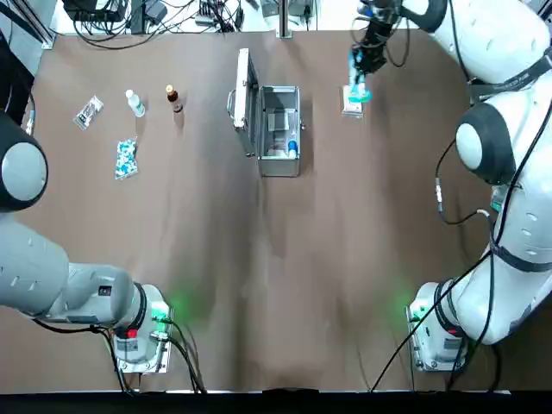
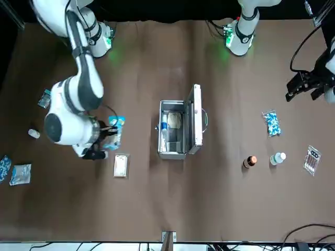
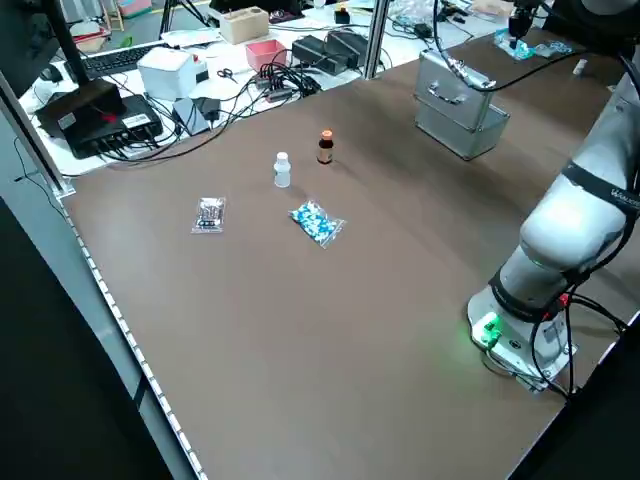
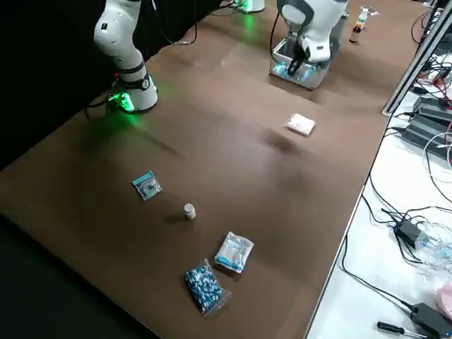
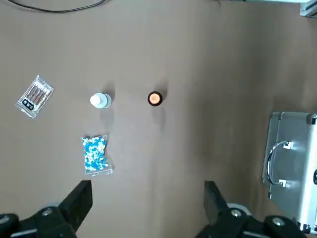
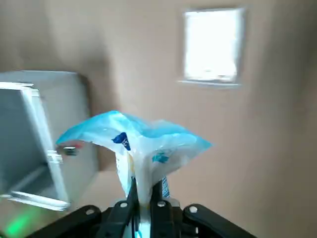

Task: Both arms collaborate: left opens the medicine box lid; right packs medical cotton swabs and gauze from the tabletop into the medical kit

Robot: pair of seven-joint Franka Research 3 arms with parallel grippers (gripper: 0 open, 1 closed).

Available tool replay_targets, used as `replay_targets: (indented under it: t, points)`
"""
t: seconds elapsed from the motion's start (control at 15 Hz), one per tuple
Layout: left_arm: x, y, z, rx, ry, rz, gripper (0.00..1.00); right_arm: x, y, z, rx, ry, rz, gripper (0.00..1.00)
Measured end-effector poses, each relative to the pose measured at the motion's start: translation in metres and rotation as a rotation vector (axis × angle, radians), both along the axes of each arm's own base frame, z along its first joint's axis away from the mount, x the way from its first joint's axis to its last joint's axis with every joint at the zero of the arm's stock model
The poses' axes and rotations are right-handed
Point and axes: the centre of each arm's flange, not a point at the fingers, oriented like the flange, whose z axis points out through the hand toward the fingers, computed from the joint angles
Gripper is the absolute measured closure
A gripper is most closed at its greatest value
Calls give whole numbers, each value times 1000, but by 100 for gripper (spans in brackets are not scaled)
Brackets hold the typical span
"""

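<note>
The medical kit (image 1: 279, 131) stands on the tabletop (image 1: 276, 259) with its lid (image 1: 244, 97) upright; a few small items lie inside. To the robot's right of the kit, my right gripper (image 1: 364, 62) hangs above the table, shut on the blue packet of medical cotton swabs (image 6: 136, 141), which is off the surface. The white gauze (image 2: 121, 165) lies flat just below the swabs (image 2: 116, 125). My left gripper (image 5: 147, 196) is open and holds nothing, high over the left part of the table, well away from the kit (image 5: 292, 163).
On the robot's left lie a blue-and-white speckled packet (image 1: 126, 159), a small white bottle (image 1: 135, 103), a brown bottle (image 1: 174, 97) and a clear packet (image 1: 88, 112). Several more packets and a small bottle (image 4: 189, 210) lie far right. Cables run along the far edge.
</note>
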Motion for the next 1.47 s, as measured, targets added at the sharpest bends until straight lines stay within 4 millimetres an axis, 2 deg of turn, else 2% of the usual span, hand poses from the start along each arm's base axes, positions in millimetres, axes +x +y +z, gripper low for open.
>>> replay_targets:
  t: [0.2,0.33,0.53,0.6,0.67,0.73,0.8,1.2,1.33,1.47]
  points:
    - [0,5,0,0,-1,6,0,-9,70,13,95,-88,-68,89]
    - [0,7,1,0,-2,9,0,-19,111,10,151,-122,-93,89]
    - [0,7,1,0,-2,8,0,-39,165,-19,161,-138,-103,89]
    - [0,6,1,0,-2,7,0,-51,194,-43,146,-157,-114,89]
    - [0,6,1,0,-2,6,0,-57,204,-54,137,-155,-113,89]
    - [0,6,1,0,-2,5,0,-61,210,-62,130,-151,-110,87]
    - [0,6,1,0,-2,5,0,-63,212,-65,126,-147,-106,80]
    - [0,6,1,0,-3,5,0,-59,211,-60,126,-154,-107,23]
    - [0,6,1,0,-3,5,0,-53,199,-60,110,-132,-112,20]
    - [0,8,1,0,-3,8,0,-36,169,-59,63,-134,-111,20]
